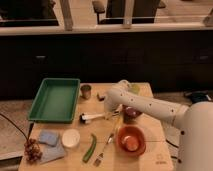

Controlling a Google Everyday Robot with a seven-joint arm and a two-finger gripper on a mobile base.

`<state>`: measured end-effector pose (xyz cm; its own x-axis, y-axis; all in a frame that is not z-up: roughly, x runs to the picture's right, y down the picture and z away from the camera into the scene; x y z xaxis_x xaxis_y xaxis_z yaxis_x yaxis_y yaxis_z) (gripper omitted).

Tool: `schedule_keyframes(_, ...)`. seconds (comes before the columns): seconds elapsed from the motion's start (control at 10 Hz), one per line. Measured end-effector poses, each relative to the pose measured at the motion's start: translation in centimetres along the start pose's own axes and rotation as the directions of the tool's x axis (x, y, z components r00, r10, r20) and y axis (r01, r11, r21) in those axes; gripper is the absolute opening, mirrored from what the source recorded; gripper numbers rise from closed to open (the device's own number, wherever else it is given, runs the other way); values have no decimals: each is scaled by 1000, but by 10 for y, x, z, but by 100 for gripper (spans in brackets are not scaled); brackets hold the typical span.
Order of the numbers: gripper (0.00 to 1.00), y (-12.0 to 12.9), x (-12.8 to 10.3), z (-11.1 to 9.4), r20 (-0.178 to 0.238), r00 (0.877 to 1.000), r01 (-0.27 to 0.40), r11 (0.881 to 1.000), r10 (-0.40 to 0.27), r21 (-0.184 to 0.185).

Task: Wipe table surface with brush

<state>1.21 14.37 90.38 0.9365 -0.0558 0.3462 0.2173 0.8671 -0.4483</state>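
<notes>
1. Near edge of the table (146, 163): fork (105, 146), green pod (90, 148), orange bowl (131, 140);
2. Mid-table: the brush (92, 117) lies flat; the gripper (112, 113) hangs low at its handle end; gripping or loose, I cannot tell;
3. Beyond: green tray (55, 99), metal cup (86, 91).

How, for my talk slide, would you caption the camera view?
Robot's pincer at one end of the brush on the table surface, between a green tray and an orange bowl.
</notes>
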Motion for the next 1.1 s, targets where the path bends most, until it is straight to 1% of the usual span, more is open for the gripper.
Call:
schedule_keyframes(0.3, 0, 0, 0, 0, 0, 1000, 0, 1000, 0, 0)
schedule_keyframes(0.4, 0, -1, 1, 0, -2, 1000, 3, 1000, -3, 5)
schedule_keyframes(0.5, 0, -1, -1, 1, -2, 1000, 6, 1000, -6, 3)
schedule_keyframes(0.6, 0, 1, -4, -1, -11, 1000, 11, 1000, -11, -5)
schedule_keyframes(0.8, 0, 6, -33, -9, -46, 997, 60, 998, -61, -24)
schedule_keyframes(1.0, 0, 9, -63, -14, -71, 992, 101, 994, -103, -41)
schedule_keyframes(1.1, 0, 11, -71, -17, -92, 988, 119, 992, -123, -52)
